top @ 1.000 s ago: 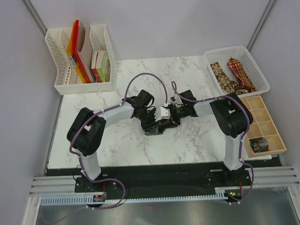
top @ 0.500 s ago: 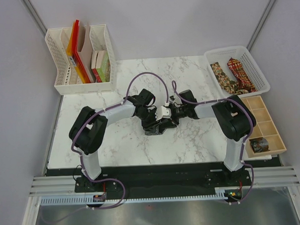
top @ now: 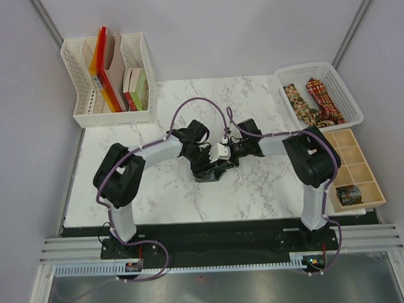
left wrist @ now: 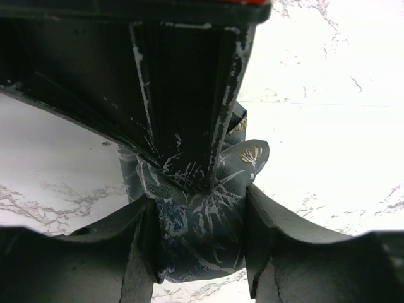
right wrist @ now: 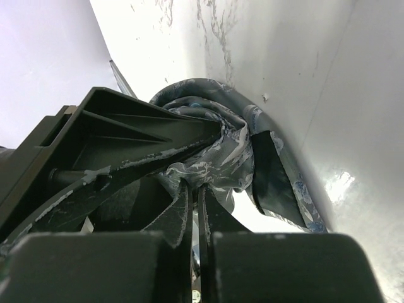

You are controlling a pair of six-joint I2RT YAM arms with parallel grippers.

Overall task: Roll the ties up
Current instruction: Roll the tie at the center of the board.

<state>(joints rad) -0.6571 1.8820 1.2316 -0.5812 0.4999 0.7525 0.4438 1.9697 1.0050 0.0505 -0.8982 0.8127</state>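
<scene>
Top external view showed the grey-green tie point(top: 204, 173) bunched at the middle of the marble table point(top: 164, 200). It was pinched between the left gripper's point(left wrist: 199, 202) fingers, while the right gripper point(right wrist: 194, 189), pressed together, dug its tips into the folds. Open marble lay on every side of it; a file rack point(top: 80, 116) stood at the back-left corner, a basket point(top: 305, 66) and divided tray point(top: 364, 178) lined the right edge, and grey walls stood close around.
</scene>
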